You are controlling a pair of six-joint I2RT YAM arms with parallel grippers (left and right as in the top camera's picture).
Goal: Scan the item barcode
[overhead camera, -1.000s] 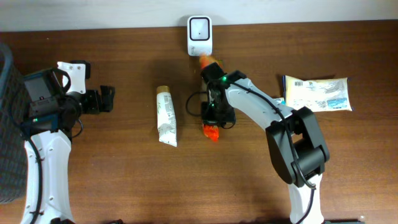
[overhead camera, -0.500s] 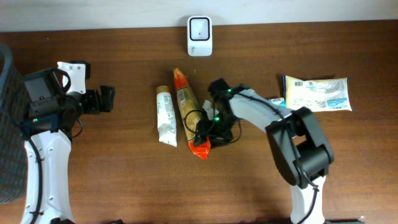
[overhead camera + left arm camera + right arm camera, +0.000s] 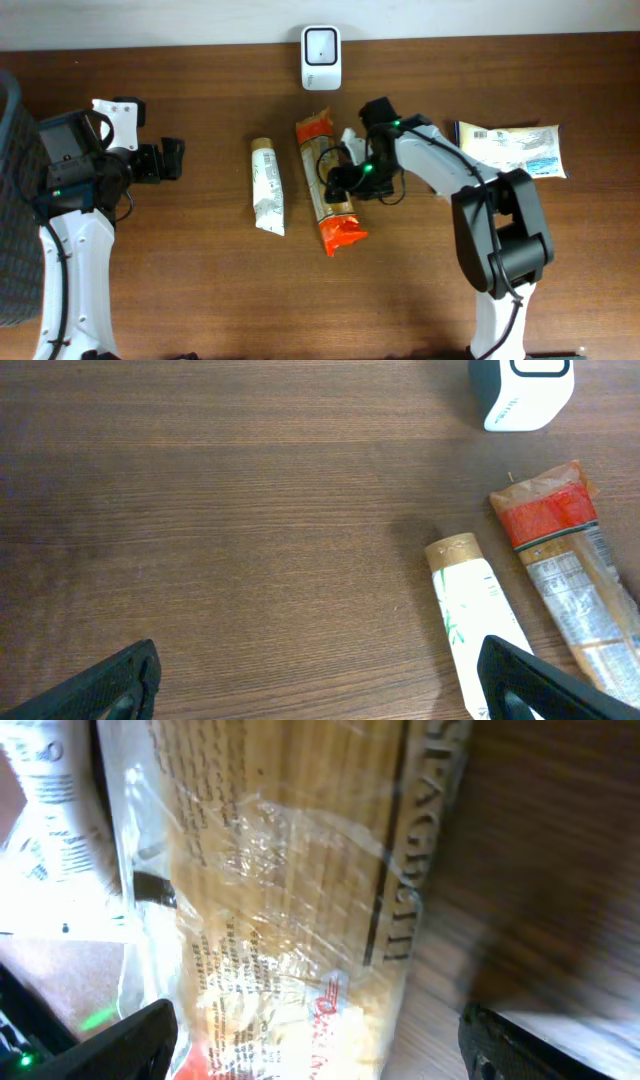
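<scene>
The item, a long spaghetti packet (image 3: pixel 328 187) with orange ends, lies flat on the table just below the white scanner (image 3: pixel 320 57). My right gripper (image 3: pixel 340 180) hovers over its middle, open. In the right wrist view the packet (image 3: pixel 290 890) fills the frame, and the right gripper (image 3: pixel 320 1050) has one dark finger on each side of it, not pinching it. The left wrist view shows the packet (image 3: pixel 570 575) and the scanner (image 3: pixel 522 390) at the right. My left gripper (image 3: pixel 165 160) stays far left, open and empty, as the left wrist view of it (image 3: pixel 320 680) confirms. I cannot make out a barcode.
A white tube (image 3: pixel 266 186) lies parallel to the packet on its left, and it also shows in the left wrist view (image 3: pixel 475 625). A white and blue pouch (image 3: pixel 510 150) lies at the right. A dark basket (image 3: pixel 10 200) stands at the left edge.
My right gripper opened and let go of the packet. The packet went from being held up near the scanner to lying on the table beside the tube. The left arm stayed still.
</scene>
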